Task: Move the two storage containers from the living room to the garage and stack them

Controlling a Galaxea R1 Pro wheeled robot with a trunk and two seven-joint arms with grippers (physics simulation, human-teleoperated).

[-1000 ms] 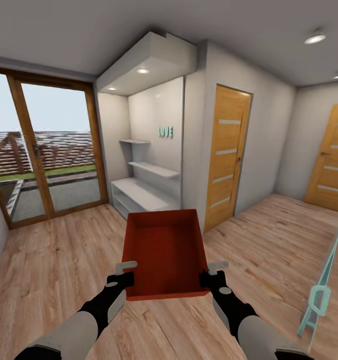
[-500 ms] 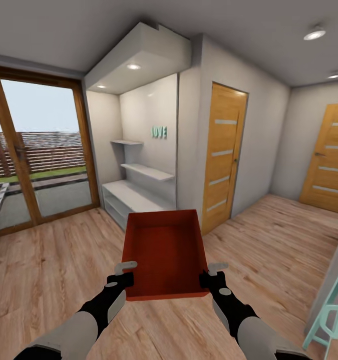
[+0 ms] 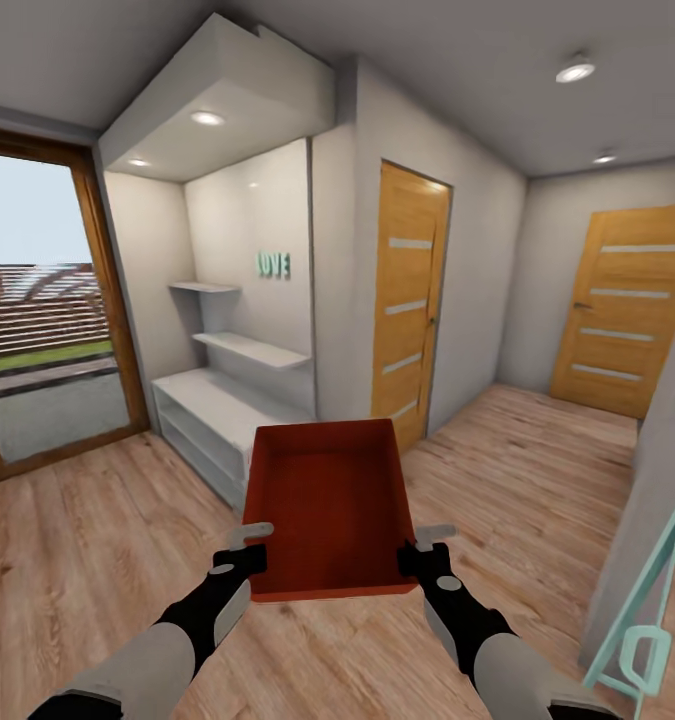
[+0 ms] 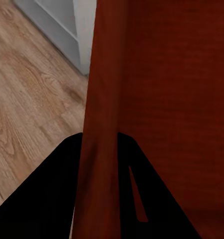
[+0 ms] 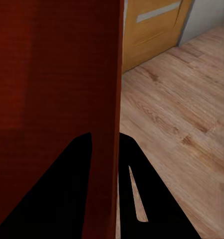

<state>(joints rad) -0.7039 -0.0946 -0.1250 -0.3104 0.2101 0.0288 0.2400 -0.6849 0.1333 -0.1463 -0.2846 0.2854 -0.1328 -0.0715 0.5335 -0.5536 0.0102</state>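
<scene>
The left tool (image 3: 249, 545) clamps the left wall of the orange-red rectangular open-top plastic container (image 3: 327, 505); the right tool (image 3: 425, 548) clamps its right wall, container held level above the light wood plank floor (image 3: 87, 530). Carrying step; next, probably drive on towards the garage
</scene>
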